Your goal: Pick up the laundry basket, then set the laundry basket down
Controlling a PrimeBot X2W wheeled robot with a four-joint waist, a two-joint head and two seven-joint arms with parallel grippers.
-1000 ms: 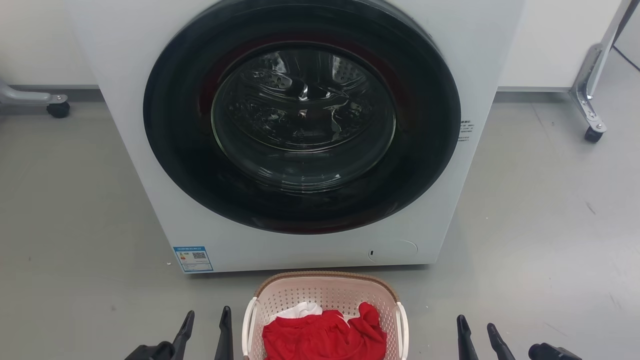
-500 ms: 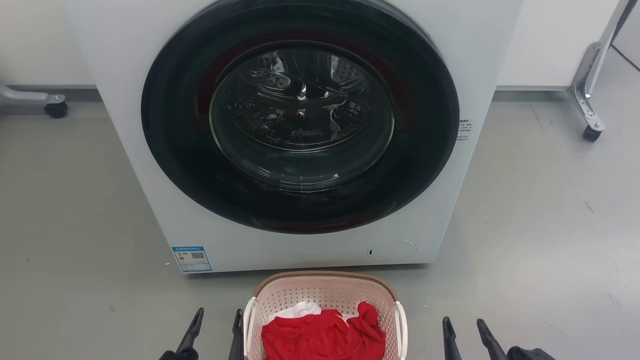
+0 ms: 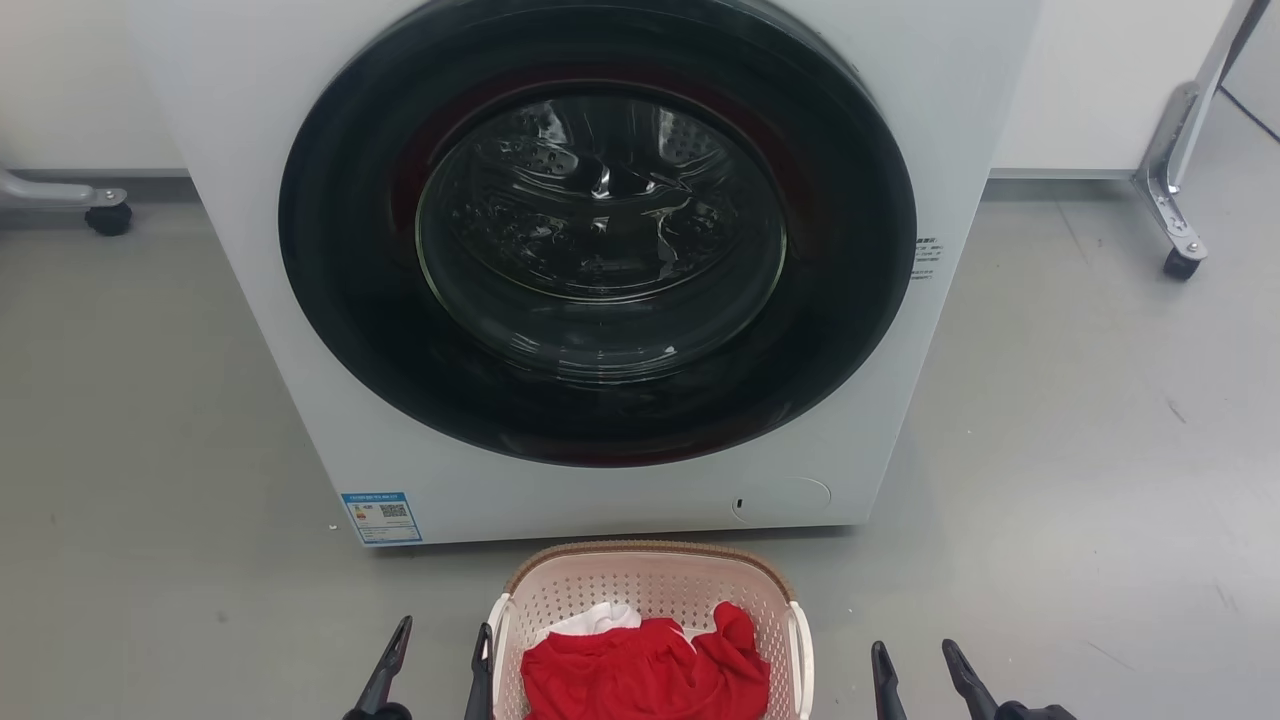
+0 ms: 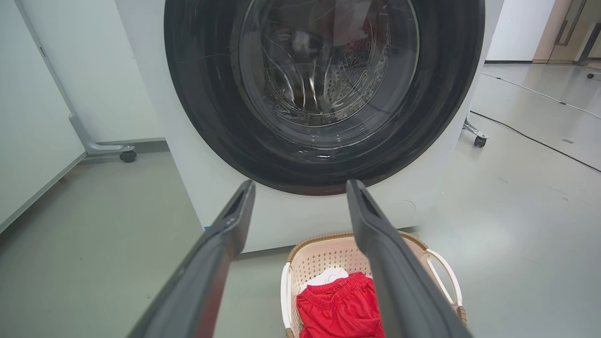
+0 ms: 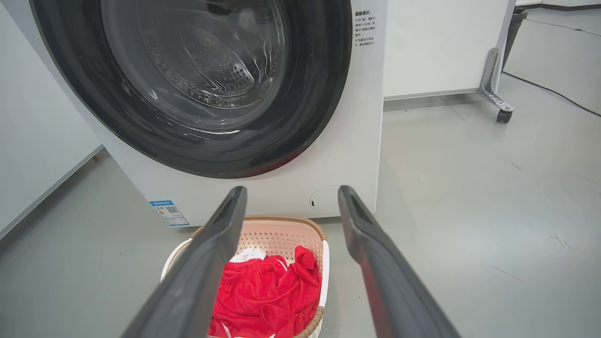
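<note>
The laundry basket stands on the grey floor just in front of the washing machine, pale pink-beige with a brown rim and white side handles, holding red and white cloth. My left gripper is open beside the basket's left handle, its inner finger close to it. My right gripper is open, a short gap to the right of the right handle. The left wrist view shows the basket below the open left gripper. In the right wrist view the basket lies below the open right gripper.
A white front-loading washing machine with a shut dark round door stands right behind the basket. Wheeled metal frame legs sit at the far left and far right. Bare grey floor spreads on both sides.
Both grippers have moved inward toward the basket: the left one to the right, up to the left handle, the right one to the left. The basket has stayed put.
</note>
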